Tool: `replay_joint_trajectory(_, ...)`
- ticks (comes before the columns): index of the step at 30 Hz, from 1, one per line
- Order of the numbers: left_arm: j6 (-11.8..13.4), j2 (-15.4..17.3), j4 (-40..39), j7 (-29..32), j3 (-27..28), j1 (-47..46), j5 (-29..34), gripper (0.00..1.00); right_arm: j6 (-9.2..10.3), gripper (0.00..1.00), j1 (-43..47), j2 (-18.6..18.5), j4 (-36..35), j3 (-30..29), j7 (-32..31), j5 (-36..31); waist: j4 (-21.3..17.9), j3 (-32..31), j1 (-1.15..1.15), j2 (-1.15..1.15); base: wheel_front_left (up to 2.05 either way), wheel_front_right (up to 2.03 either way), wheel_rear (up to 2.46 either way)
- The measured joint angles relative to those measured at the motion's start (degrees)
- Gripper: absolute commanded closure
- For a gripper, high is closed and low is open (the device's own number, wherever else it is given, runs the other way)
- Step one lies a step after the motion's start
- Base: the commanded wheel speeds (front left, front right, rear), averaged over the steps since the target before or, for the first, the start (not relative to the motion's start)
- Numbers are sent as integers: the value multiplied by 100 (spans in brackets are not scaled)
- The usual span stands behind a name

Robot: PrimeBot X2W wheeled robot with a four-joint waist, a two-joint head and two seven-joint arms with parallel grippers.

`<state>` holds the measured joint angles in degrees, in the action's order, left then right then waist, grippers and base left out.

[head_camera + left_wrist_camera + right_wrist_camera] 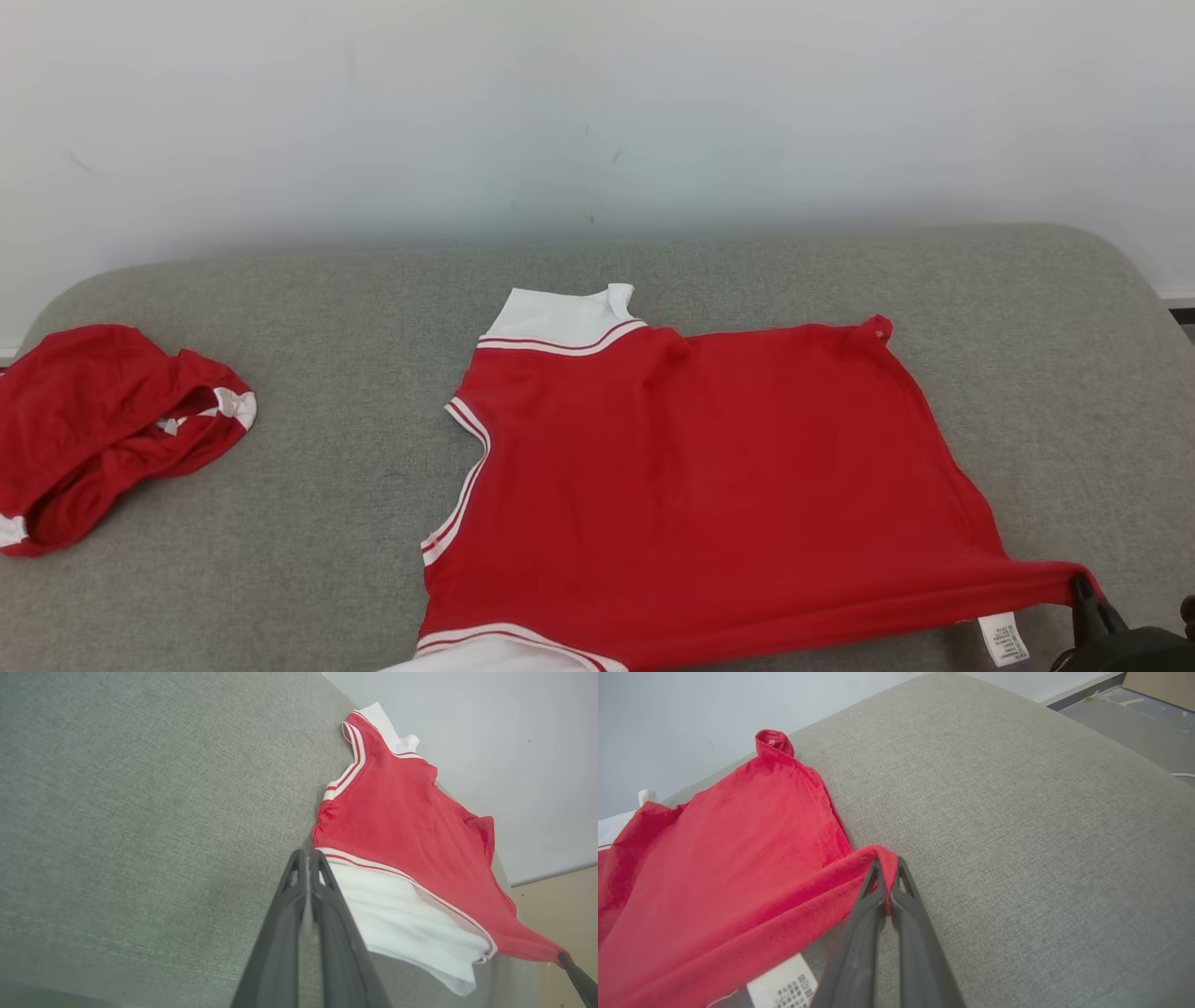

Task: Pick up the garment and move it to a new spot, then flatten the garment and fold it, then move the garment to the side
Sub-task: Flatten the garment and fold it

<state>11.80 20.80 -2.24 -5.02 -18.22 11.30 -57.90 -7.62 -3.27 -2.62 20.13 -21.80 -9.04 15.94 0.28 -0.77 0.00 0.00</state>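
Observation:
The garment point(691, 485) is a red top with white sleeves and striped trim. It lies spread sideways on the grey cushion point(747, 271), neck opening to the left. My right gripper point(1083, 590) is shut on the near hem corner and draws it into a taut point point(887, 858). A white care label point(784, 984) hangs beside that corner. In the left wrist view my left gripper point(308, 851) is shut, its tips at the striped trim where the near white sleeve point(411, 914) joins the red body point(411, 816). The cloth puckers toward those tips.
A second red garment point(103, 429) lies crumpled at the cushion's far left. A pale wall point(597, 112) runs behind the cushion. Grey floor point(1134, 718) shows past the cushion's right end. Bare cushion point(327, 513) separates the two garments.

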Motion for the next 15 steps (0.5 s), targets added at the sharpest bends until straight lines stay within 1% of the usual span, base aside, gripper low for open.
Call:
replay_joint_trajectory(3,47,-7,-130,2,35,27,-11,100,0,100,121,1,-308,46,-105,71,-16,-7,0,0,0,0,0)
replay_joint_trajectory(6,60,-71,-227,-83,83,-32,-20,100,0,100,140,-4,-614,279,-102,294,-50,-1,0,0,0,0,0)
replay_joint_trajectory(11,27,-89,-263,-136,94,-309,0,100,4,100,102,-11,-879,446,-63,332,-86,16,0,0,0,0,0)
replay_joint_trajectory(15,27,-93,-271,-138,87,-466,52,100,4,100,86,-15,-1042,579,-145,320,-111,51,0,0,0,0,0)
